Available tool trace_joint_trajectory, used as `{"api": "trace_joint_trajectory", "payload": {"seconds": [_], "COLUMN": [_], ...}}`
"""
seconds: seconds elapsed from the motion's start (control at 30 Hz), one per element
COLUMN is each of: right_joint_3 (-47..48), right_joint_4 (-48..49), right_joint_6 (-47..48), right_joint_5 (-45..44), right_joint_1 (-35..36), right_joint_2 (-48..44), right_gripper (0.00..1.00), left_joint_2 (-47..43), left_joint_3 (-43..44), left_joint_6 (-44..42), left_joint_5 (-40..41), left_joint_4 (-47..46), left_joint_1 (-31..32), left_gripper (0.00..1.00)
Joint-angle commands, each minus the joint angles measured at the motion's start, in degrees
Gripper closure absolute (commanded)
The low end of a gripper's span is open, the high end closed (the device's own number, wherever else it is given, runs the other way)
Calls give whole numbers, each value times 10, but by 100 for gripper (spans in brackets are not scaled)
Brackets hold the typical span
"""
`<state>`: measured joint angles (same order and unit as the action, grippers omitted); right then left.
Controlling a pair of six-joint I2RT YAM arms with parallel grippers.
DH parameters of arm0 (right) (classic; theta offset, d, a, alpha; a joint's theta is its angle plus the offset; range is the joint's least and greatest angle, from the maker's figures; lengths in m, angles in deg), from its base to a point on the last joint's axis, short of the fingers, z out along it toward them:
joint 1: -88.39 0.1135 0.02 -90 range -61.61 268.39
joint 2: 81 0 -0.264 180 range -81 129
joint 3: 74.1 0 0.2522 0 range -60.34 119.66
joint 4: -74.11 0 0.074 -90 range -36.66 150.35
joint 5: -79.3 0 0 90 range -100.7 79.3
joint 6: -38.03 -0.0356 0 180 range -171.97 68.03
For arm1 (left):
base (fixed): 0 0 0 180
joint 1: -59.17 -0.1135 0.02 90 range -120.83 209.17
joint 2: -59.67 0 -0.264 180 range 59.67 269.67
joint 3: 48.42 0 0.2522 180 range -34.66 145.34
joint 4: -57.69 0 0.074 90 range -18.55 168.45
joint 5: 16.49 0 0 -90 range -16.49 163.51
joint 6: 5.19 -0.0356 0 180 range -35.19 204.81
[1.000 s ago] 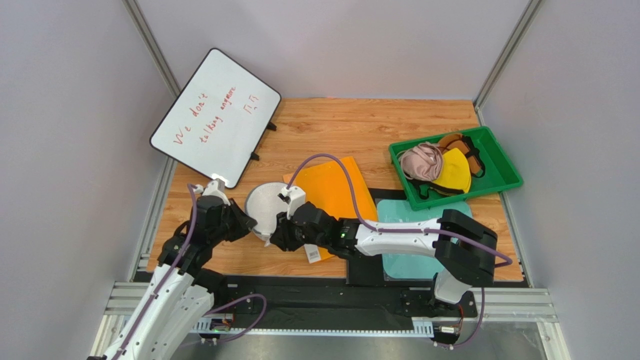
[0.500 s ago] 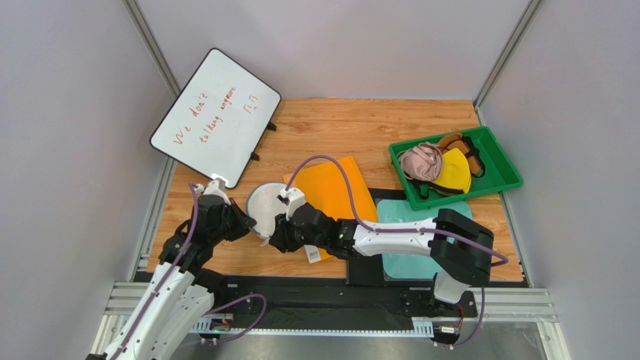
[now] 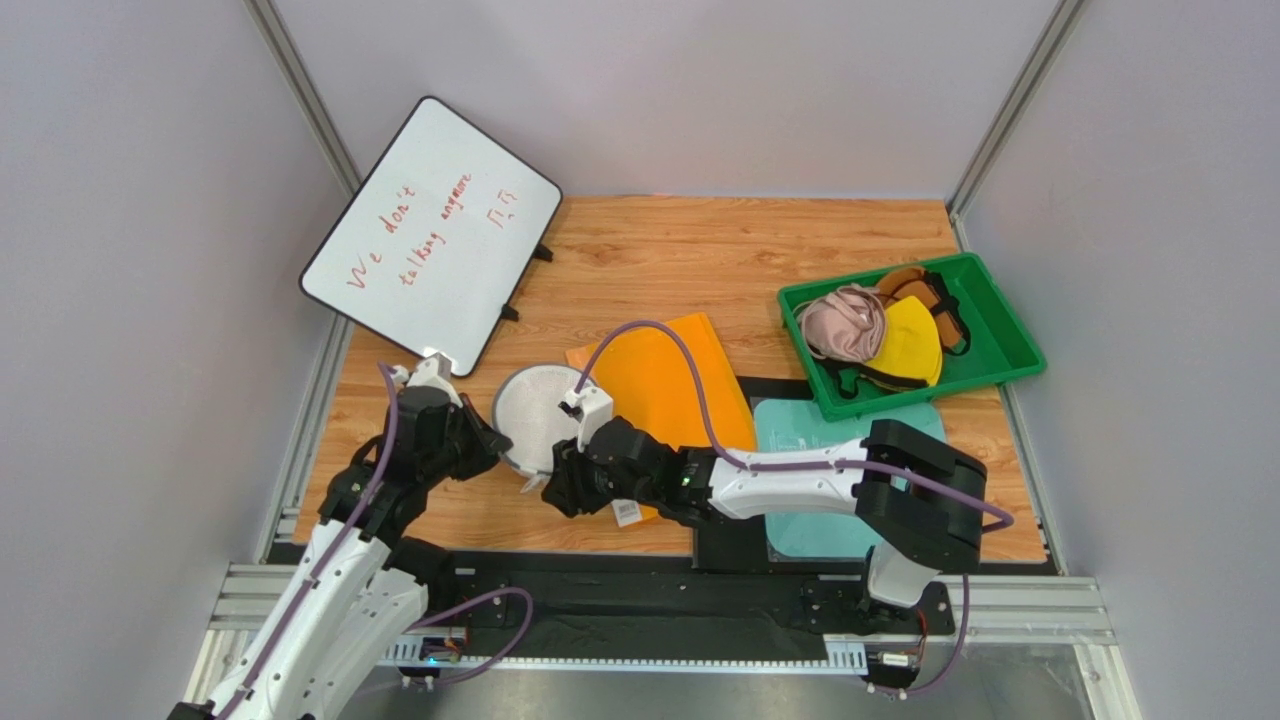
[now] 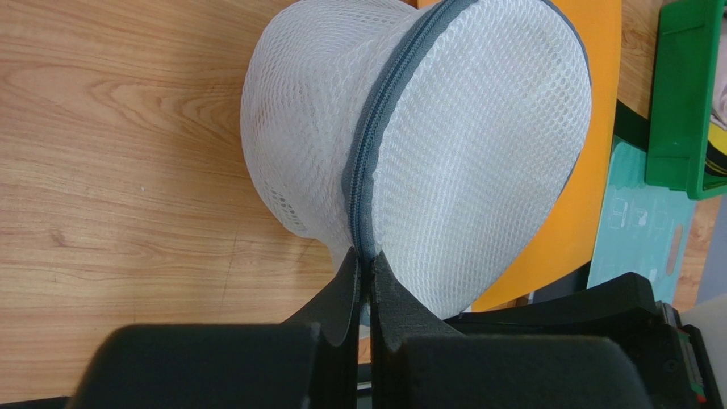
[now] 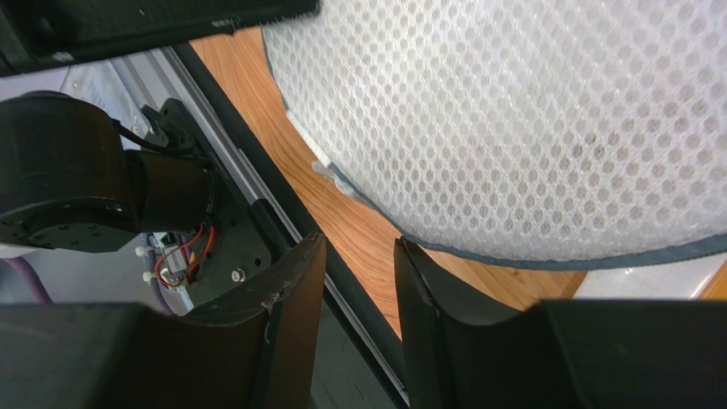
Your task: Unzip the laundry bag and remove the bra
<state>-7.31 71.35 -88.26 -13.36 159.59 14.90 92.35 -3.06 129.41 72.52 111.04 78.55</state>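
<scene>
Mesh on the laundry bag (image 4: 461,145) looks light, soft and floppy, so its dark zipper rim (image 4: 375,145) is the firmer hold. It sits tilted on the desk (image 3: 781,255), near-left, beside an orange mat (image 3: 676,383). The left fingers (image 4: 346,290) pinch that rim tight. The right fingers (image 5: 294,281), narrowly apart, grip nothing.

High rear overview; both wrist close-ups on laundry bag (image 3: 534,414)

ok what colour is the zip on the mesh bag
The zip is grey; clearest in the left wrist view.
</scene>
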Motion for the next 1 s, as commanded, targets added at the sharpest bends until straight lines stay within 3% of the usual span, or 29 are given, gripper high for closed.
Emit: {"api": "trace_joint_trajectory", "payload": {"seconds": [0.0,0.47,0.97], "right_joint_3": [-1,8,15], "right_joint_4": [27,82,128], "right_joint_6": [3,38,27], "right_joint_5": [-17,-24,-5], "right_joint_1": [6,4,-11], "right_joint_2": [-11,10,38], "right_gripper": [58,50,57], "left_joint_2": [0,-8,-23], "left_joint_3": [27,36,36], "left_joint_6": [-3,11,17], "left_joint_5": [-1,-28,-29], "left_joint_4": [-3,2,10], "left_joint_1": [2,1,1], "left_gripper": [100,100,100]}}
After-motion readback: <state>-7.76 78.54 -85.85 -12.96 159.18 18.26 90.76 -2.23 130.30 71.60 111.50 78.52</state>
